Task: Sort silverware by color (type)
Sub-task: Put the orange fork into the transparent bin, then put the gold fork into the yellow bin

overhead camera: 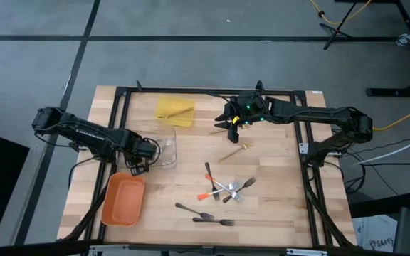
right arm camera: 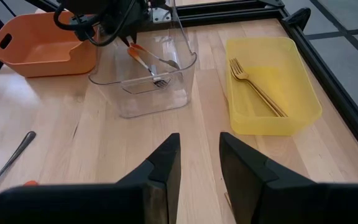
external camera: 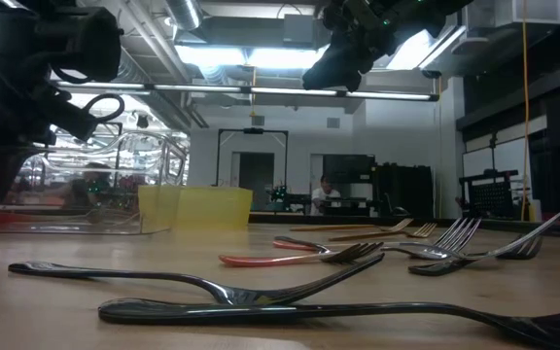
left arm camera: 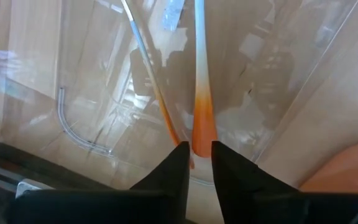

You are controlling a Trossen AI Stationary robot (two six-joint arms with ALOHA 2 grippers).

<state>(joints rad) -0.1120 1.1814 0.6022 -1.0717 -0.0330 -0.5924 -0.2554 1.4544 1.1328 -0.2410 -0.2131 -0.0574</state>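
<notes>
Overhead, the left gripper [overhead camera: 146,151] sits at the clear tray [overhead camera: 168,161], about nine o'clock from the table's centre, with the orange tray [overhead camera: 123,200] just toward seven o'clock of it. That view hides whether the jaws hold anything. The left wrist view settles it: the two dark fingers [left arm camera: 174,163] stand narrow, opening just above the orange tip of a released silver utensil [left arm camera: 201,81] that reaches down into the clear tray, with a second orange-tipped utensil [left arm camera: 148,68] lying beside it. The right wrist view confirms this from across the table, showing both pieces inside the tray under the left gripper.

The right gripper [overhead camera: 235,122] hovers near twelve o'clock, beside the yellow tray [overhead camera: 174,111]. Its jaws are apart with nothing between them, as only its own camera shows [right arm camera: 197,165]. That camera also reveals a gold fork [right arm camera: 257,87] lying in the yellow tray, which the overhead picture does not resolve.

Loose silverware lies between one and six o'clock: another gold piece [overhead camera: 235,151] nearest the right gripper, a crossed cluster of silver and orange-tipped forks [overhead camera: 226,188], and two dark forks [overhead camera: 203,215] lying near each other toward the front edge. The low view puts those dark forks [external camera: 261,292] closest to its lens, flat on the wood.
</notes>
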